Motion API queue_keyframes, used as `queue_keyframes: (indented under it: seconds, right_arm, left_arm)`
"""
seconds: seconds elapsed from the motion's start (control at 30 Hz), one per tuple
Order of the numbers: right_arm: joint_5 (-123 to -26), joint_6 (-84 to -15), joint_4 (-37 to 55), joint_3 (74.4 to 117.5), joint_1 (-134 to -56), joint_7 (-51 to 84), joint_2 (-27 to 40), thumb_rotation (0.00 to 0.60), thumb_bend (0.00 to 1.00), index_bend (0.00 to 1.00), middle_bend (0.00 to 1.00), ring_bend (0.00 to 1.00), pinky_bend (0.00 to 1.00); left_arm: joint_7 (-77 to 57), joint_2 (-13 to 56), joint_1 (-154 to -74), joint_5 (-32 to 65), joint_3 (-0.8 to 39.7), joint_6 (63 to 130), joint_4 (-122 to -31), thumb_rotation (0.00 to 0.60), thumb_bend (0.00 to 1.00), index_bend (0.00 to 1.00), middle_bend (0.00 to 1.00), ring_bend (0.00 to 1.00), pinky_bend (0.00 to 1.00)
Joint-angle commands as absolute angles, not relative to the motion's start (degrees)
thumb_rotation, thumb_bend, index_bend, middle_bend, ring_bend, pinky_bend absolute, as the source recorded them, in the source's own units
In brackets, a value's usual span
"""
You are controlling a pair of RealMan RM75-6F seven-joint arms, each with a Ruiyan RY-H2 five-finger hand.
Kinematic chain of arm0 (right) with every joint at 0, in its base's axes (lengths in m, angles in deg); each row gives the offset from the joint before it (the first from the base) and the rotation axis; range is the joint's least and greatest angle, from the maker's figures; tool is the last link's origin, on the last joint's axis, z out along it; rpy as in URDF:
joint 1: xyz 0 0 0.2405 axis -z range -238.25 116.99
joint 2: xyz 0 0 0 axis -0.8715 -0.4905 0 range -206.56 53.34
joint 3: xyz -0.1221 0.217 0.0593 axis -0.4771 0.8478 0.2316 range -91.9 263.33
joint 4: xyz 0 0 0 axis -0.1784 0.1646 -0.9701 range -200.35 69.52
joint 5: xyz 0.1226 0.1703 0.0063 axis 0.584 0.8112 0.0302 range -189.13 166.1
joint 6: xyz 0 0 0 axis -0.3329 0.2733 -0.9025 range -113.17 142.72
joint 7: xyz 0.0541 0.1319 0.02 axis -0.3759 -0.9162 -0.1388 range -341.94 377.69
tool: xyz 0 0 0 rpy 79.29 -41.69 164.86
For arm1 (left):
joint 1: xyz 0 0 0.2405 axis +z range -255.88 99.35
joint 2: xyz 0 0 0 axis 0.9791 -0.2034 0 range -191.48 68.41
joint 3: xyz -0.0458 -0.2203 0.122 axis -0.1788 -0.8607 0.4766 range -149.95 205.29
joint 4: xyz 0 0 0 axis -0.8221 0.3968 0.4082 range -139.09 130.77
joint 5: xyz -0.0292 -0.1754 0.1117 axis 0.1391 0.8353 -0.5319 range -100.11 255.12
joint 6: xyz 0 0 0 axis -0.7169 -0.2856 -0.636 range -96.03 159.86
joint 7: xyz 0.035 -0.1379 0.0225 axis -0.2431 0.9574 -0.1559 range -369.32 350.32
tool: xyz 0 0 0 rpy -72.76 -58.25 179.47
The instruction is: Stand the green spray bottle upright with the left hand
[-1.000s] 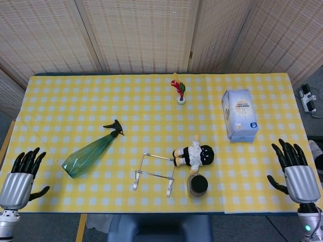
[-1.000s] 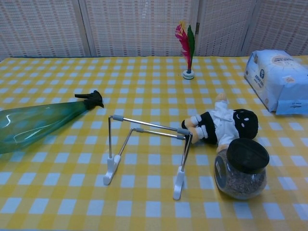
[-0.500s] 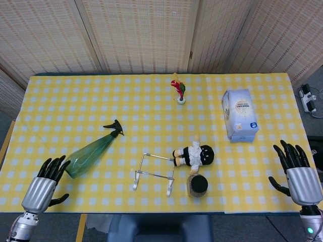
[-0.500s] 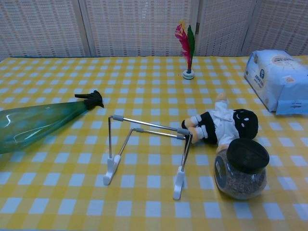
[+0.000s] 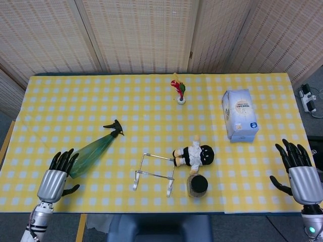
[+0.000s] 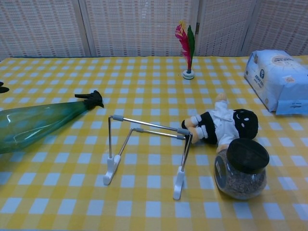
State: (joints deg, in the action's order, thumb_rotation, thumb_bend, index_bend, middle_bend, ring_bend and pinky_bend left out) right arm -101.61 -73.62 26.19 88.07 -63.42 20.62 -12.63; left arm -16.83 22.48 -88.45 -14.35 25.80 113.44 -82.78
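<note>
Green spray bottle [image 5: 93, 149] lying on its side on the yellow checked tablecloth [image 5: 101, 101], left of centre, black nozzle aimed up toward the middle of the table, fat base toward the near-left corner. In the chest view, same bottle [image 6: 38, 122] stretching in from the left edge, nozzle tip ending just left of the wire rack [image 6: 144, 149].

Left hand [image 5: 55, 176] over the near-left part of the cloth, fingers apart and holding nothing, dark fingertips right at the bottle's base; touching or only overlapping, cannot tell. Near table edge just below the wrist. Only a dark sliver at the left border of the chest view, too small to identify.

Right hand [image 5: 300, 174] at the near-right corner, just inside the cloth's right edge, fingers spread, empty, well apart from everything on the table.

Broad open cloth behind and left of the bottle, up to the far edge. Right of the nozzle, a gap of bare checks, then the wire rack [image 5: 154, 174] near the front edge. Doll [image 5: 194, 155] lying just right of the rack, dark-lidded jar [image 5: 197, 185] just in front of the doll. Feathered shuttlecock [image 5: 178, 91] upright toward the far edge, centre. White-blue packet [image 5: 239, 115] on the right side, apart from the rest.
</note>
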Motion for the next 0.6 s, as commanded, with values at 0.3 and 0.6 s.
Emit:
queue_keyframes:
  seconds: [0.3, 0.6]
  right_arm:
    - [-99.09, -71.58, 26.03, 89.06, -64.19, 19.89, -12.99, 0.600, 0.28, 0.00, 0.00, 0.00, 0.00]
    - [-97.05, -70.23, 25.77, 89.84, -64.70, 20.22, -12.81, 0.600, 0.28, 0.00, 0.00, 0.00, 0.00]
  left_arm:
    - [-13.34, 25.89, -91.92, -9.80, 23.28, 108.68, -79.48, 0.600, 0.15, 0.00, 0.02, 0.07, 0.05]
    - [-12.12, 28.29, -94.77, -5.96, 21.02, 104.83, -73.59, 0.600, 0.15, 0.00, 0.03, 0.08, 0.05]
